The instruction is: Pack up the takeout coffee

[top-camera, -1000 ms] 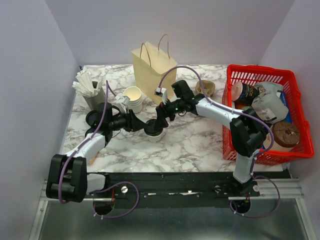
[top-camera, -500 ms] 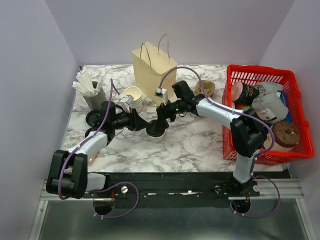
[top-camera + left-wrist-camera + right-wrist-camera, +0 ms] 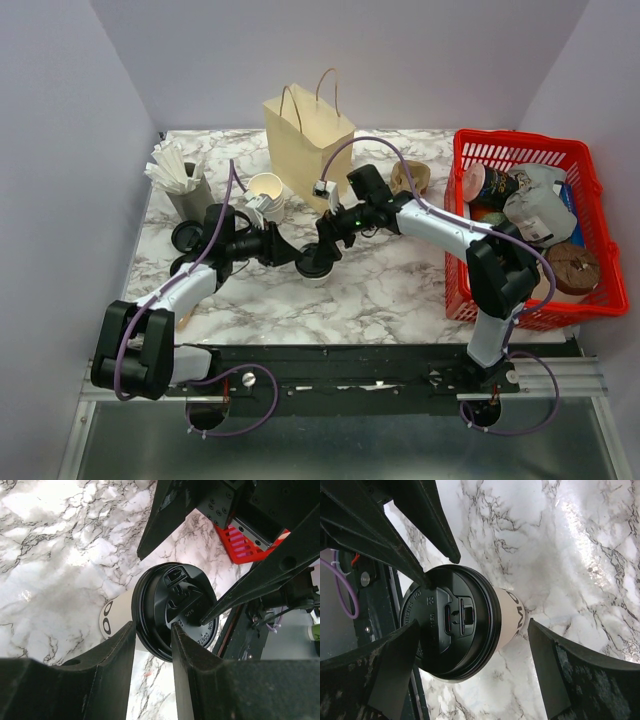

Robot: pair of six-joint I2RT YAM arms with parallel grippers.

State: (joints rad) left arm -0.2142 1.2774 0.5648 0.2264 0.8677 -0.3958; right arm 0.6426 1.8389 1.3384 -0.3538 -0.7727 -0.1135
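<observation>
The takeout coffee (image 3: 313, 266), a small white cup with a black lid, stands upright on the marble table in front of the paper bag (image 3: 308, 140). My left gripper (image 3: 293, 256) reaches it from the left. In the left wrist view its jaws (image 3: 152, 626) are partly open and straddle the lid's rim (image 3: 150, 630), with one fingertip over the lid top and the other beside the cup wall. My right gripper (image 3: 322, 250) comes from the right. It stands wide open (image 3: 474, 624), with the cup (image 3: 512, 617) between its fingers and apart from both.
A red basket (image 3: 520, 136) of packaged goods fills the right side. A stack of lidless white cups (image 3: 266, 195), a holder of sticks (image 3: 185, 185) and loose black lids (image 3: 186, 236) sit at the left. A brown item (image 3: 412, 177) lies behind the right arm.
My left gripper has slid right onto the cup's lid edge and its jaws have narrowed a little. The right gripper has stayed wide open around the cup.
</observation>
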